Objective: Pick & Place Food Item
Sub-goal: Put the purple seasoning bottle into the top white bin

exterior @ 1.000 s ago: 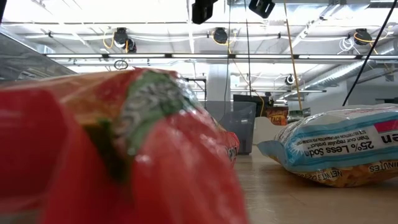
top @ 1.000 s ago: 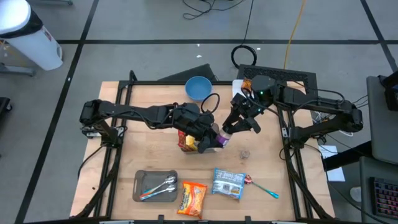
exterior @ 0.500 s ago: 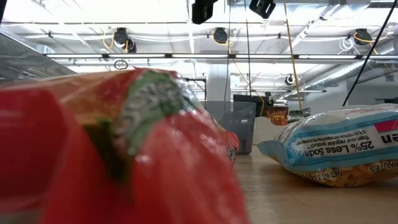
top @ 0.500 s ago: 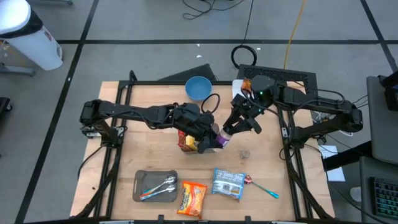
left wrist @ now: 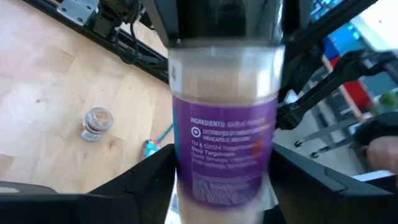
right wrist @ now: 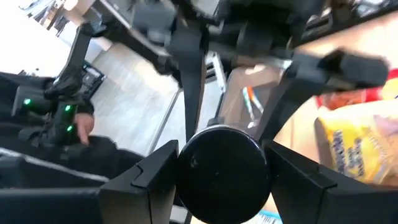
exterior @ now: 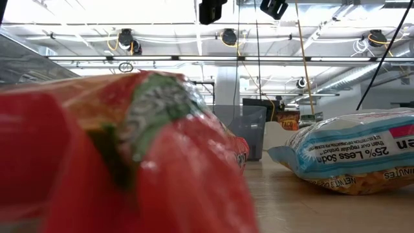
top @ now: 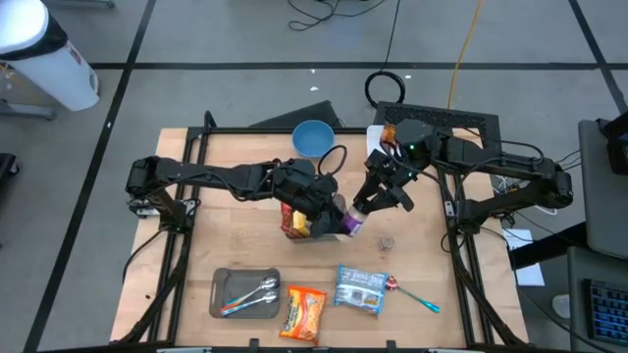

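A spice jar with a purple label and a black cap hangs in the air above the middle of the table, between my two arms. My right gripper is shut on the cap end. My left gripper is at the jar's label end. In the left wrist view its fingers stand close on either side of the jar's lower body, and they are open. The jar lies roughly level, pointing from one gripper to the other. My right gripper pinches the jar's round black cap between its two fingers, one on each side of the cap. It comes nearly level from the table's right and far side, along the jar. The jar is lifted clear of the table.
A yellow and red snack bag lies under the left hand, and a small glass jar sits to the right. A blue bowl is at the far edge. Near the front are a tray with spoons, an orange packet and a blue packet.
My left gripper has turned a little at the jar's label end. The jar and my right gripper have kept their place above the table.
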`<action>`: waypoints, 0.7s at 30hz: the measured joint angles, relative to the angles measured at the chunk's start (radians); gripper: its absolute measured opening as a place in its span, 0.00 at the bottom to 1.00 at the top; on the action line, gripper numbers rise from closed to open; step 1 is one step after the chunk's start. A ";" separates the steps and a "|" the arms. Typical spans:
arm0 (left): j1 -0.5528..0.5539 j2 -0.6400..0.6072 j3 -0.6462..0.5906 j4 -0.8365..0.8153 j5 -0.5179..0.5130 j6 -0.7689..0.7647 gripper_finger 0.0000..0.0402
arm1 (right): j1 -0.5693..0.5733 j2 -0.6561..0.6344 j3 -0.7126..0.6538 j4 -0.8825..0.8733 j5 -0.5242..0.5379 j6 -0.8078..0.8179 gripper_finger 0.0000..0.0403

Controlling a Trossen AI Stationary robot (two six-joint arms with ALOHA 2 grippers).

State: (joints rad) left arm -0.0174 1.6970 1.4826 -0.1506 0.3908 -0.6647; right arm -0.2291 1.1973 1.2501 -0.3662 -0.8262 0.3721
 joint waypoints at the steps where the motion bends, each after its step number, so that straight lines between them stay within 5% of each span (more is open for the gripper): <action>1: 0.004 -0.001 0.000 0.003 0.015 -0.013 0.66 | 0.001 0.000 -0.001 -0.004 -0.005 0.000 0.49; 11: 0.063 -0.002 0.000 0.084 0.158 -0.075 0.83 | 0.000 -0.001 -0.001 0.007 0.009 -0.002 0.49; 21: 0.144 -0.079 0.000 -0.017 0.301 -0.086 0.75 | -0.013 -0.003 -0.001 -0.021 0.009 0.002 0.49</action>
State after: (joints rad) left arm 0.1263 1.6185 1.4826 -0.1675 0.6920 -0.7505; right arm -0.2416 1.1942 1.2491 -0.3872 -0.8174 0.3742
